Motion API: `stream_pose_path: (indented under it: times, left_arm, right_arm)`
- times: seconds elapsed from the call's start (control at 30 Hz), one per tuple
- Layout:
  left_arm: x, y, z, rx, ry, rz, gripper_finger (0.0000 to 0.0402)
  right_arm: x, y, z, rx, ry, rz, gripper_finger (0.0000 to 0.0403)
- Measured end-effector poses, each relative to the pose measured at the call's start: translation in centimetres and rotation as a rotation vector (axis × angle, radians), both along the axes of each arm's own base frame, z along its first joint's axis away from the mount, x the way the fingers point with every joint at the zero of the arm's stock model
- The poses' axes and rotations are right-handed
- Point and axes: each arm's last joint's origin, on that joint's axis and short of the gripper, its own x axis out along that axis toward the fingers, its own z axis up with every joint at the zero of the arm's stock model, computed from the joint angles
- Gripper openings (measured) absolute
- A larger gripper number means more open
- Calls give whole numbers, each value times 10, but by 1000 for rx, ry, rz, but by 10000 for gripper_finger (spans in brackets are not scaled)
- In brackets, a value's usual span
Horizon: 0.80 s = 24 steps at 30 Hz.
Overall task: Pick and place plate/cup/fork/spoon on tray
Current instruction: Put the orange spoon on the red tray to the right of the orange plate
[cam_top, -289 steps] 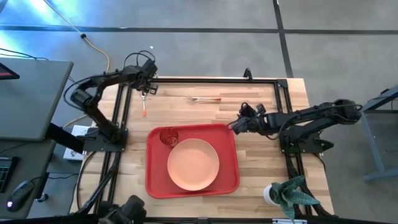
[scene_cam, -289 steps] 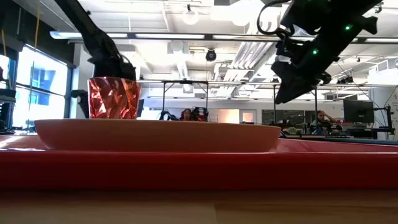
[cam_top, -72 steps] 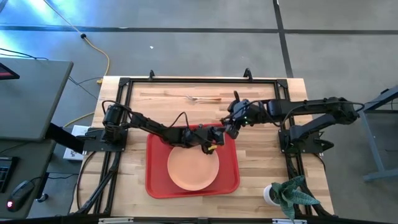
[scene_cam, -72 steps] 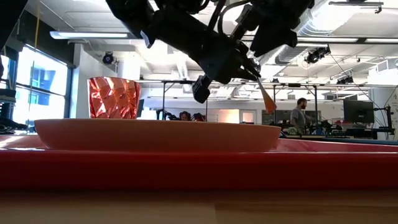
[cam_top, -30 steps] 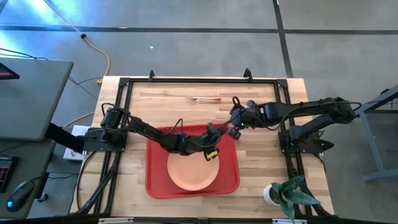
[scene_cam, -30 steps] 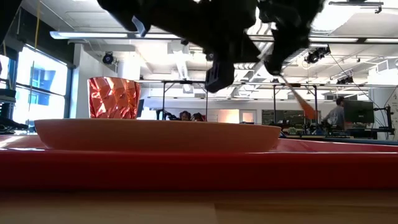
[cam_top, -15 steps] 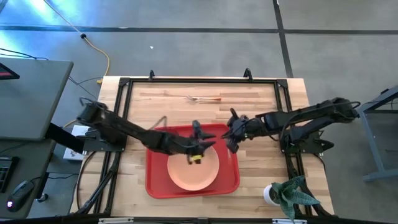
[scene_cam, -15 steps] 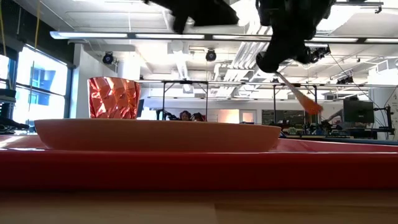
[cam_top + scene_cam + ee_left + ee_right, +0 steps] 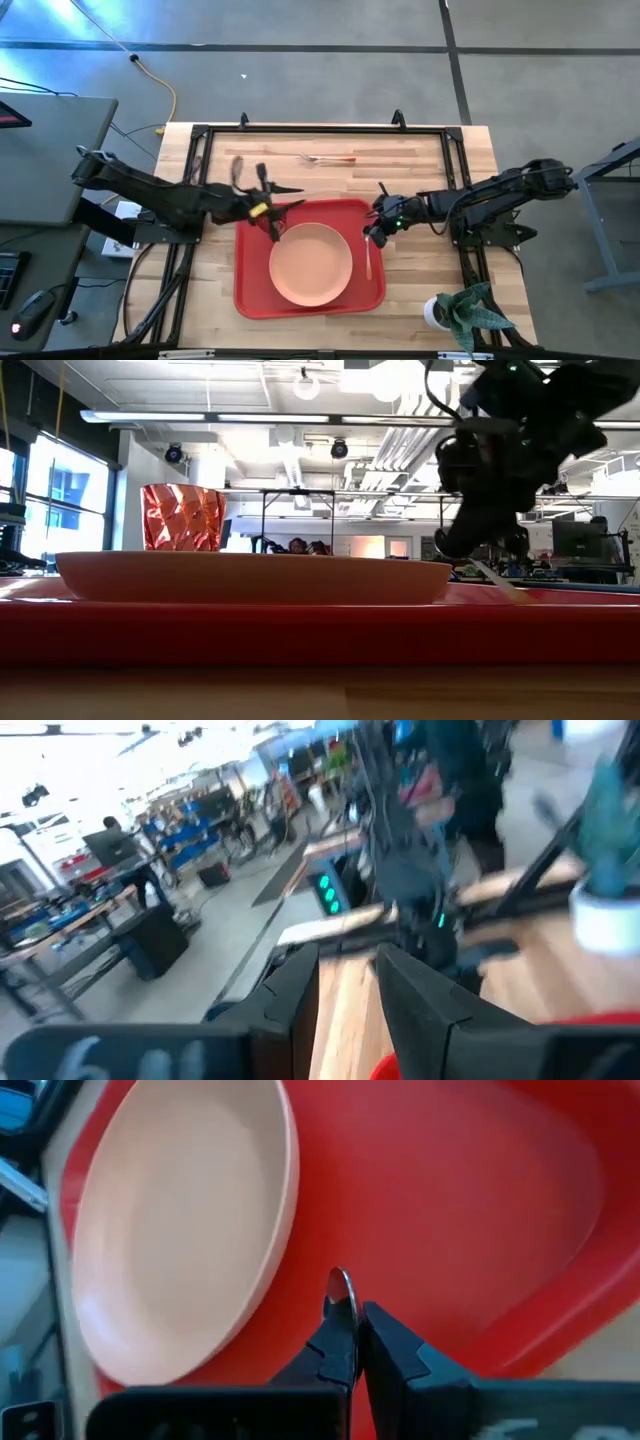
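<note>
- Your right gripper (image 9: pixel 371 232) had come down over the tray's (image 9: pixel 246 296) right edge; half a second before, it hung higher, with the spoon (image 9: pixel 368 262) slanting in the air.
- Its fingers (image 9: pixel 335 1342) were pinched on the spoon near the bowl, and the orange handle lay on the tray floor just right of the plate (image 9: pixel 310 264).
- Your left gripper (image 9: pixel 272 205) had pulled back from above the plate to the tray's upper-left corner, near the cup (image 9: pixel 183 517). Its fingers (image 9: pixel 290 998) stood parted, holding nothing.
- The plate sat at the tray's middle as before.
- The fork (image 9: pixel 328 158) lay where it had been, on the table (image 9: pixel 420 160) well behind the tray.
</note>
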Motion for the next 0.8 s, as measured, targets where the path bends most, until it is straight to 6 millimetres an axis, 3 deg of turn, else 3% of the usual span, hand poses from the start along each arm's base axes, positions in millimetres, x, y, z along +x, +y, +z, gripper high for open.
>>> stream_pose_path:
  times: [0.13,0.33,0.53,0.8]
  left_arm:
    - [-15,1,14,-19,-54,-16,94]
    - [-20,2,17,10,-61,-16,94]
    - [-8,2,6,29,-1,4,96]
    - [6,21,-21,-47,136,198,94]
  right_arm:
    - [-7,4,-10,34,4,13,0]
    - [-9,3,-15,-2,19,16,16]
    - [-10,3,-16,-76,21,85,91]
    - [-1,-9,-6,-247,-19,97,175]
